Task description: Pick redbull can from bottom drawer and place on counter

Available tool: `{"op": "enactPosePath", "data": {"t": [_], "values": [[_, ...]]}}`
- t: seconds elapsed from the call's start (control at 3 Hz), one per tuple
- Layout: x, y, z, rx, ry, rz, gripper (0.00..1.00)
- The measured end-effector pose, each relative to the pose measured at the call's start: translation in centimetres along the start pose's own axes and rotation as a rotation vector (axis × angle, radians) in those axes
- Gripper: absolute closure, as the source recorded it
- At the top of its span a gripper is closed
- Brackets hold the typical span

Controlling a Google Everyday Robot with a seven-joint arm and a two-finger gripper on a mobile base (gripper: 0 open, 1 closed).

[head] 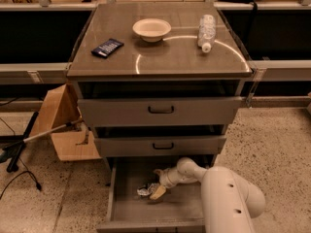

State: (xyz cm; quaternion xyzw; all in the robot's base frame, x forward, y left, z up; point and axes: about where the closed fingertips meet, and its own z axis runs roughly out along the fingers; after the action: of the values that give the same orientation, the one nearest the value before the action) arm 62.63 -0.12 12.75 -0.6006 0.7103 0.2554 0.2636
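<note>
Glossy desk [160, 59] carries a bowl [151, 29], a dark handset [107, 47] and a lying bottle [206, 32]; speckled floor [272, 144] around. Bottom drawer [146, 211] open. Redbull can [145, 191] lies on its floor, gripper [156, 182] beside it, fingers [158, 193] spread, clasping nothing.

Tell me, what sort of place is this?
Probably a lab or workshop, not a home: a grey metal cabinet, a speckled hard floor, and a cardboard box with cables beside it. The gripper is down in the open bottom drawer, by the can.

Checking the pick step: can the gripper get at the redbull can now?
Probably yes: the bottom drawer stands open and the gripper is inside it, right beside the redbull can.
</note>
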Motion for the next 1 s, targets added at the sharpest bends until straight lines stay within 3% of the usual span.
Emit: {"op": "enactPosePath", "data": {"t": [1.0], "values": [[0.0, 0.01, 0.01, 0.0, 0.0, 0.0, 0.89]]}}
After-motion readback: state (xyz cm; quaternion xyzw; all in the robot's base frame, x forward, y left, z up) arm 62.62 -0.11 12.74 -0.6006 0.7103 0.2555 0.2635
